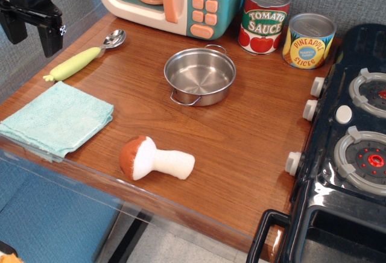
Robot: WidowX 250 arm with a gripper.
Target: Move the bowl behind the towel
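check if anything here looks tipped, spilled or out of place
Nothing is spilled or damaged. The bowl sits upright and empty mid-table, both cans stand upright, and the towel lies flat, its near edge just over the table's front edge. The mushroom lies on its side. The gripper hangs apart, holding nothing.

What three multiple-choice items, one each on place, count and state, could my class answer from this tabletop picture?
1. Where is the bowl?
A. On the towel
B. In front of the toy microwave
C. On the toy stove

2. How many tin cans?
A. One
B. Two
C. Three

3. The pincer is:
A. Holding the spoon
B. Inside the bowl
C. Empty, at far left

Answers:
1 B: it stands on bare wood, apart from the towel.
2 B: tomato sauce can, pineapple slices can.
3 C: nothing lies between its fingers.
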